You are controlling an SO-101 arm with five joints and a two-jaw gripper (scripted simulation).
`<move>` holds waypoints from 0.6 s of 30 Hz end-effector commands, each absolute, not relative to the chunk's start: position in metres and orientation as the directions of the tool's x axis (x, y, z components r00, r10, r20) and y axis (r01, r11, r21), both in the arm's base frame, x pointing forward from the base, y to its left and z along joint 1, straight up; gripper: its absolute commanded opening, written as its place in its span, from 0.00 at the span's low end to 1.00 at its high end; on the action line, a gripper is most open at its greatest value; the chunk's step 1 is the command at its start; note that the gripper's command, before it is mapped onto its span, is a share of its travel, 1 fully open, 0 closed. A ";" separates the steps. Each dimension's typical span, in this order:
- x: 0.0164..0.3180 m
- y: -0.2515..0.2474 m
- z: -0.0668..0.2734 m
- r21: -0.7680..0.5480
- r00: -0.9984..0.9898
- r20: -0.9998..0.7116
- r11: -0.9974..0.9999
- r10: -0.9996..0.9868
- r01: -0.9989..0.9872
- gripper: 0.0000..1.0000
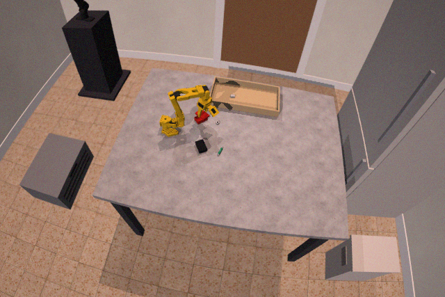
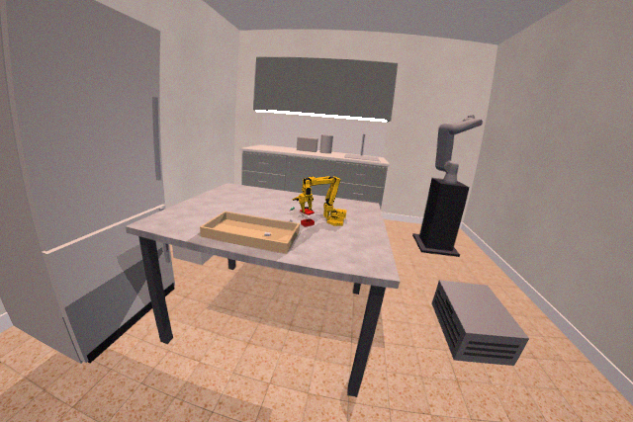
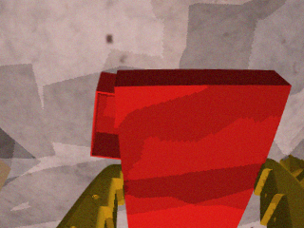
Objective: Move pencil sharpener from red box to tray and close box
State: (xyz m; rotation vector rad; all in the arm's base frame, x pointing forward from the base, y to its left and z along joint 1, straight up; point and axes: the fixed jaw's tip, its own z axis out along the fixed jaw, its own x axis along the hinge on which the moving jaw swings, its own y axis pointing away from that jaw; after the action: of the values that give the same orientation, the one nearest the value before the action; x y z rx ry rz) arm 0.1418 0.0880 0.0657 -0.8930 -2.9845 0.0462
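My gripper (image 1: 201,115) (image 2: 307,210) (image 3: 192,190) is shut on the red lid (image 2: 308,211) (image 3: 190,138), with a finger at each side of it. The lid is held above the table, its flat top facing the wrist camera. The red box base (image 2: 307,222) (image 3: 106,124) stands on the table, open side up, and is partly hidden behind the lid in the wrist view. In the top view, lid and base overlap as one red patch. The small pale pencil sharpener (image 1: 232,96) (image 2: 267,234) lies in the wooden tray (image 1: 246,111) (image 2: 245,241).
A small pale nut-like piece with a dark hole (image 1: 217,122) lies right of the red box. A black box (image 1: 201,146) and a green stick-like item (image 1: 220,151) (image 2: 292,209) lie on the table. The tray's raised walls stand near the arm.
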 end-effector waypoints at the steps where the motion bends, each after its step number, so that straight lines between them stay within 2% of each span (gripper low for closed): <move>1: 0.139 0.102 0.070 0.000 -0.847 0.000 0.847 0.532 0.532 0.24; 18: 0.136 0.107 0.070 0.000 -0.853 0.000 0.853 0.522 0.522 0.24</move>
State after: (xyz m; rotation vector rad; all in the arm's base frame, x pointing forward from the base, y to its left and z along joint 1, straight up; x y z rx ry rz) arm 0.1321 0.1025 0.0657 -0.8463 -3.0010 0.0495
